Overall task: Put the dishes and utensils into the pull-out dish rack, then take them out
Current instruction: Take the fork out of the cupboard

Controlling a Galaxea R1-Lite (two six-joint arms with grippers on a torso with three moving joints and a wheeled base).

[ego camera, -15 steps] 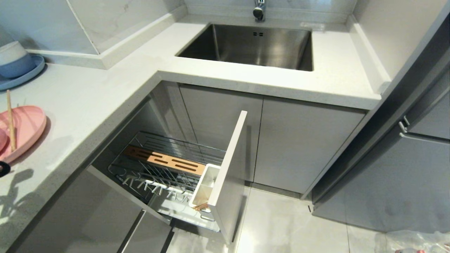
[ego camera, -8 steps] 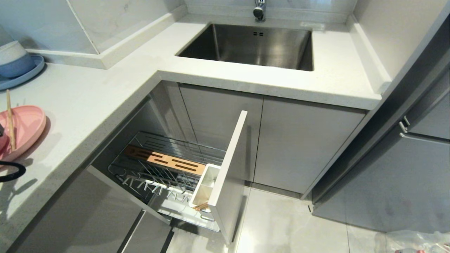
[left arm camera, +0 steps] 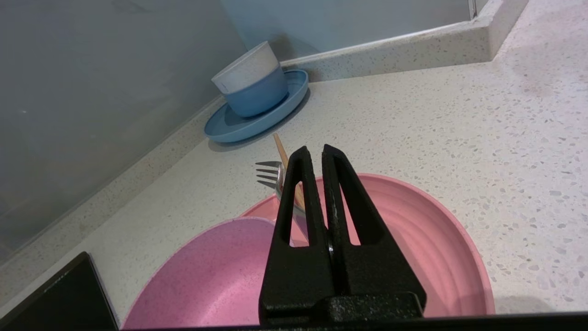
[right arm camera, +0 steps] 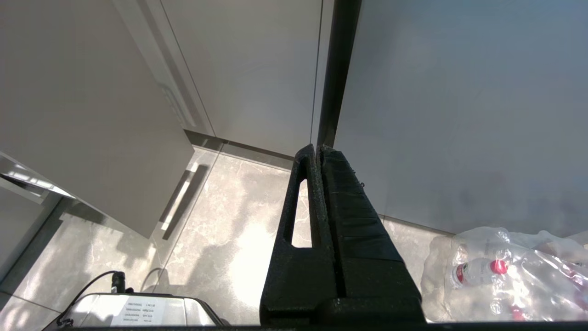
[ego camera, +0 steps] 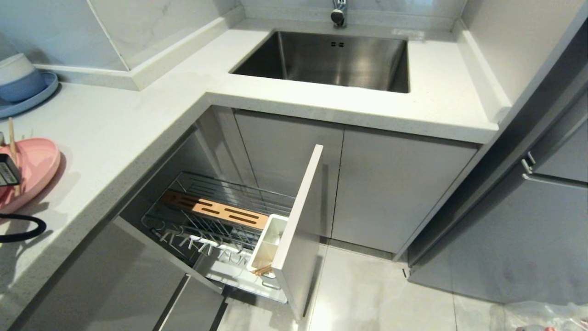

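the left gripper [left arm camera: 312,154] hangs low over the dishes at the left end of the speckled white desk [ego camera: 138,124]; in the head view only a sliver of it shows at the frame edge. its black fingers [left arm camera: 340,193] are pressed together with nothing between them, and they hide the middle of what lies beneath. nearest the wrist camera is the matte pink round deep bowl [left arm camera: 216,276], its near side cut off. beside it sits the wider shallow oval pink plate [left arm camera: 422,248], half out of frame in the head view. the slim grey metal fork [left arm camera: 271,174] shows only its tines past the fingers, poking over the plate's far rim, and a thin light wooden chopstick [left arm camera: 280,151] runs alongside it, mostly covered; whether a second stick lies there cannot be told. farther back stands a blue plate [left arm camera: 229,131] carrying stacked blue and white bowls [left arm camera: 252,82].

the chrome wire pull-out dish rack [ego camera: 216,220] stands pulled out below the desk edge, with wooden stick ends [ego camera: 262,270] showing at its white plastic utensil cup [ego camera: 268,241]. beyond is the steel sink [ego camera: 330,59].

the right gripper [right arm camera: 317,154] hangs parked over the floor, fingers closed on nothing, near a clear bag of bottles [right arm camera: 500,271].
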